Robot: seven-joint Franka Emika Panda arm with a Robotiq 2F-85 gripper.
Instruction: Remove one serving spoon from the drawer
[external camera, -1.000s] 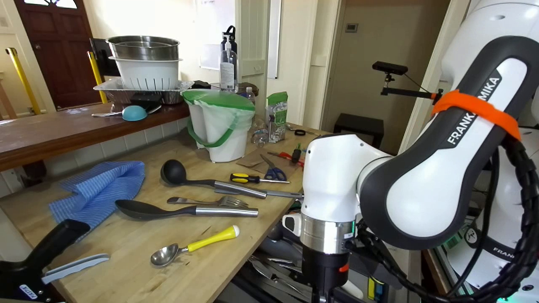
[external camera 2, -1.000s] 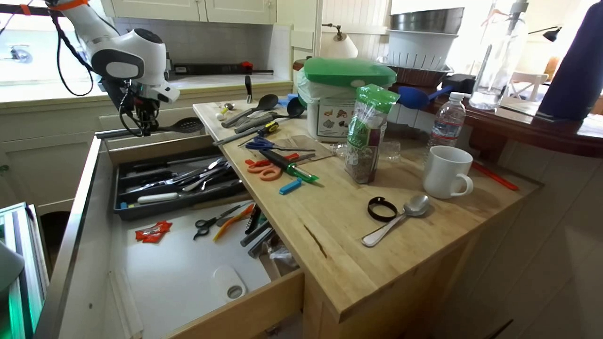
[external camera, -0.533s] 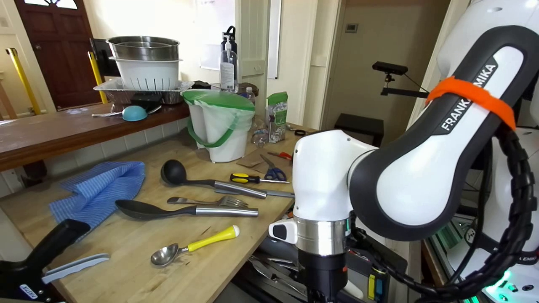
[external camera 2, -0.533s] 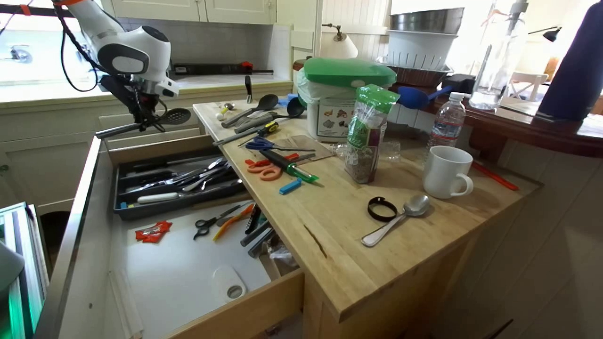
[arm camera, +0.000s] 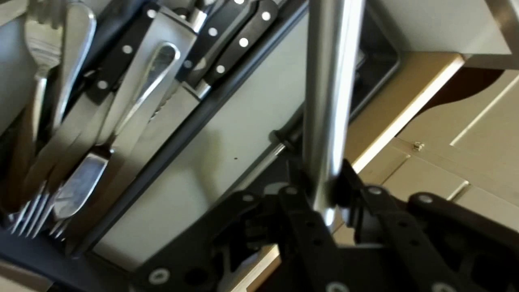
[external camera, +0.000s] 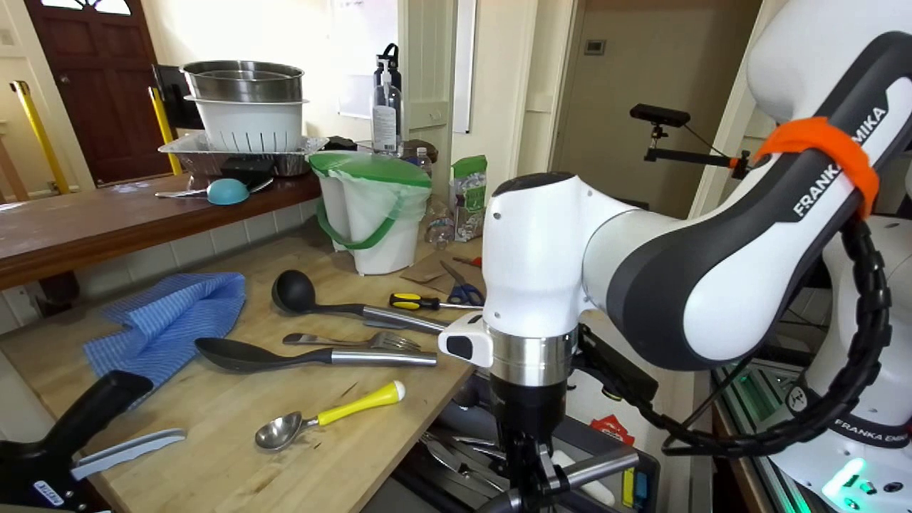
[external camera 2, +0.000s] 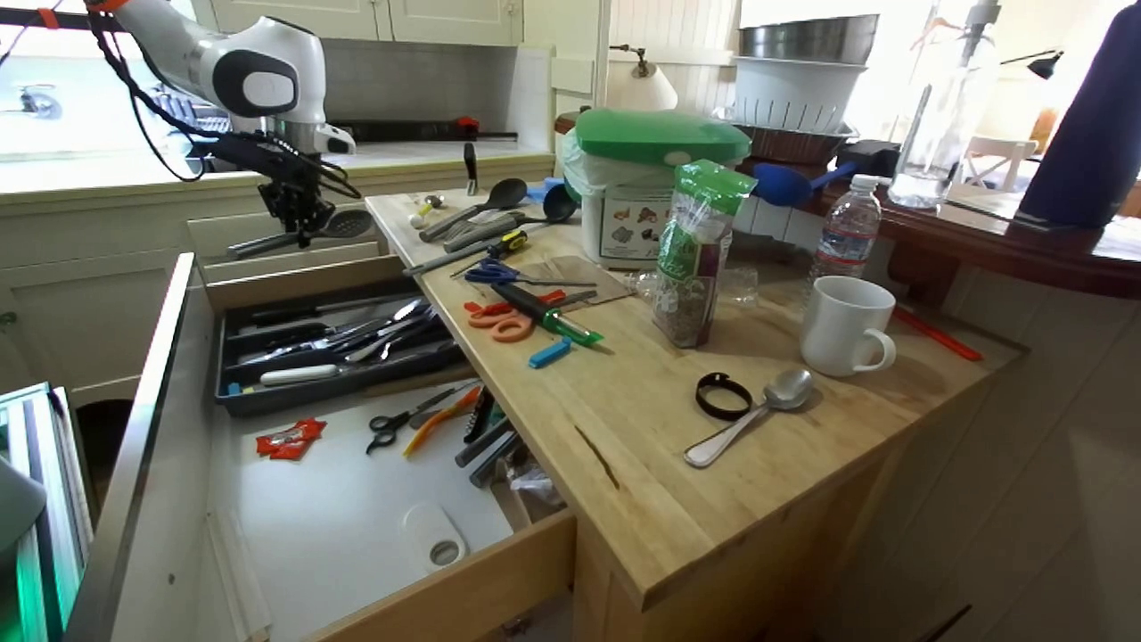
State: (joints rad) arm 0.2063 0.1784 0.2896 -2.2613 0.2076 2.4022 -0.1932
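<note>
Backs, in an exterior view, onto pale cupboards point(external camera 2: 437, 22); in an exterior view, onto a dark red door point(external camera: 103, 92). Reaches with a white arm point(external camera: 741, 299) beside a pale, cracked wooden worktop point(external camera 2: 615, 383) to above the open drawer point(external camera 2: 481, 580). Stocked on the worktop with a white bin point(external camera: 385, 246), inside the drawer with a dark tray point(external camera 2: 352, 379). Pinches a steel handle between the jaws of the gripper point(arm camera: 324, 184), holding the serving spoon point(external camera 2: 346, 223) in the air above the drawer; shows its holed head only in an exterior view. Strewn over the worktop with a black-headed spoon point(external camera: 239, 358), a ladle point(external camera: 293, 292) and, only in an exterior view, a white mug point(external camera 2: 838, 330). Picks out, only in the wrist view, rivets on black-handled knives point(arm camera: 243, 42) near a fork point(arm camera: 44, 50).
</note>
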